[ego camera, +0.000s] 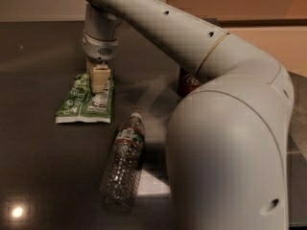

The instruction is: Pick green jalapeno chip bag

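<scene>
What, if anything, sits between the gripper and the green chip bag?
Nothing visible does. The gripper is directly at the far end of the bag. The bottle lies off to the side nearer the camera, and the can stands farther right, both clear of that path.

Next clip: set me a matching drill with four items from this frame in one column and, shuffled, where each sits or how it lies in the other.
Items
1. gripper
2. green jalapeno chip bag
3. clear plastic bottle
4. red can

Places or states
A. half hidden behind the robot arm
B. lying on its side mid-table, cap pointing away from the camera
C. lying flat on the dark table, left side
D. down over the bag's far right corner

Pairs: 1-D, 2-C, 3-B, 4-A
</scene>
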Action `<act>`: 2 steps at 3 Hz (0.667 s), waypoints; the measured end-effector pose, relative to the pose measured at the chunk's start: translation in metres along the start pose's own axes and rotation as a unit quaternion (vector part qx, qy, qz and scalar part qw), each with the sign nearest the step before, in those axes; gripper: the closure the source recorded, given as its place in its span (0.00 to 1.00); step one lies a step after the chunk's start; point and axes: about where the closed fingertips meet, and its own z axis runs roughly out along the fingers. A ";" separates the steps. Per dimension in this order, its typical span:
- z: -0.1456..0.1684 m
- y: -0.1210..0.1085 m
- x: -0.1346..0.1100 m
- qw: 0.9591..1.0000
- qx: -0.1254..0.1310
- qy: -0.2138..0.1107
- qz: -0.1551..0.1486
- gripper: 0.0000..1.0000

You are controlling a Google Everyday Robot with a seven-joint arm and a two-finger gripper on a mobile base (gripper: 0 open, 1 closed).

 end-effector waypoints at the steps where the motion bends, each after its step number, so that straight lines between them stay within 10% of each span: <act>1: -0.020 0.003 0.003 1.000 0.003 -0.005 -0.008 0.95; 2: -0.037 0.005 0.006 1.000 0.006 -0.011 -0.014 1.00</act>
